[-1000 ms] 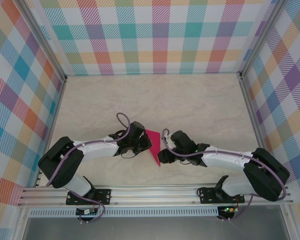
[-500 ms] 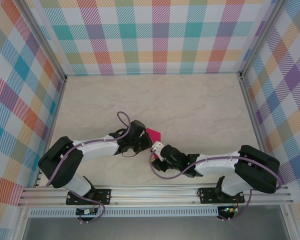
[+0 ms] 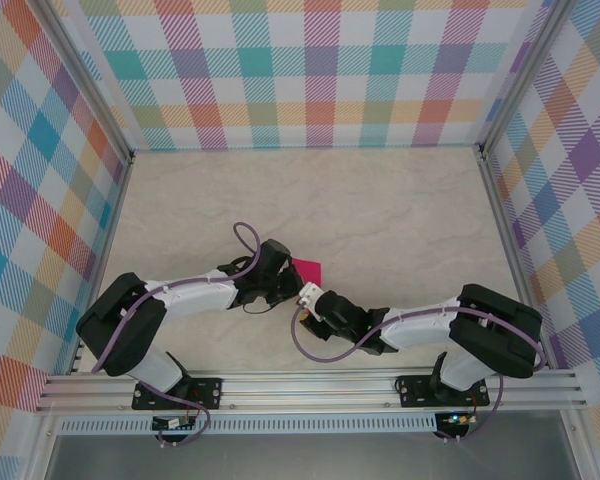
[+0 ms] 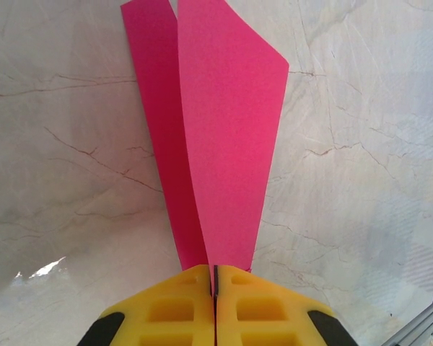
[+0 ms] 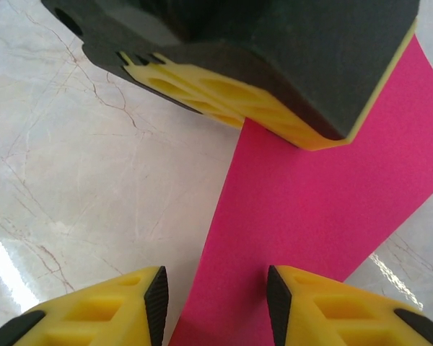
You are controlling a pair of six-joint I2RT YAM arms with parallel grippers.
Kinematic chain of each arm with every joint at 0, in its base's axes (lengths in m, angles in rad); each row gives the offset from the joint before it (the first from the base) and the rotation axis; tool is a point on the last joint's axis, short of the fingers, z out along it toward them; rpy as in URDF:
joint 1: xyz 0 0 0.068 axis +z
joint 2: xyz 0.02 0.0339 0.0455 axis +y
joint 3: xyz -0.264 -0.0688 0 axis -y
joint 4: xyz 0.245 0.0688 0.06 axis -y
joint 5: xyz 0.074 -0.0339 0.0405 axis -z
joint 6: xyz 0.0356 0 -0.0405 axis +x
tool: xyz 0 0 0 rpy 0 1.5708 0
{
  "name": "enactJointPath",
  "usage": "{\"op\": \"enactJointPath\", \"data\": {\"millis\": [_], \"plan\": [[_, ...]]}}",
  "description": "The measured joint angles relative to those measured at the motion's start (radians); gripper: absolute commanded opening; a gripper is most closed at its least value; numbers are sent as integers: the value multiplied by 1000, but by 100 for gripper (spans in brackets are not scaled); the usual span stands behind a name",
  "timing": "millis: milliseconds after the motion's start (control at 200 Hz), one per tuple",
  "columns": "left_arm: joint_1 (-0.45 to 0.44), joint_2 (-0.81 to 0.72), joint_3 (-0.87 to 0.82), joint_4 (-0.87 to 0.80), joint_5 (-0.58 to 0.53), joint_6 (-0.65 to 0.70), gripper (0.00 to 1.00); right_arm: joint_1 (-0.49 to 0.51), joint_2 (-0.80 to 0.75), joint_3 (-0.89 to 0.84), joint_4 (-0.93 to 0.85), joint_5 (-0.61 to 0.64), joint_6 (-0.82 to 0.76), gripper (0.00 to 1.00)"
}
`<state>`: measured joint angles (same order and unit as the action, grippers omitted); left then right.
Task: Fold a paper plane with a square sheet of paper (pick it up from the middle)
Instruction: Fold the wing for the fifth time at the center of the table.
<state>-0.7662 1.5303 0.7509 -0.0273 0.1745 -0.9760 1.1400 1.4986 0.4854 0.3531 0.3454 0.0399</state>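
Left gripper is clamped on the folded pink paper near the table's centre, the sheet fanning toward 12 o'clock. Right gripper sits at the paper's 5 o'clock, jaws apart around its end.

Pink paper is thin and totally matt, with a faint grain up close. The tabletop is a marble-look surface, smooth and glossy, with white glare at the lower left of the right wrist view. Left tool and right tool both look like matt yellow moulded plastic with black matt backing. Arm shells are shiny white plastic, and the rails along the bottom are dull silvery metal.
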Motion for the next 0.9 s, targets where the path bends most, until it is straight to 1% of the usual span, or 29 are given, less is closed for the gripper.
{"op": "enactJointPath", "data": {"millis": [175,300,560,900], "plan": [[5,0,0,-1,-2,0,7,0,19,11,6,18,0,41],[5,0,0,-1,-3,0,7,0,19,11,6,22,0,43],[5,2,19,0,1,0,7,0,-24,-4,15,23,0,46],[1,39,22,-13,5,0,8,0,-16,-15,107,40,-13,39]]}}
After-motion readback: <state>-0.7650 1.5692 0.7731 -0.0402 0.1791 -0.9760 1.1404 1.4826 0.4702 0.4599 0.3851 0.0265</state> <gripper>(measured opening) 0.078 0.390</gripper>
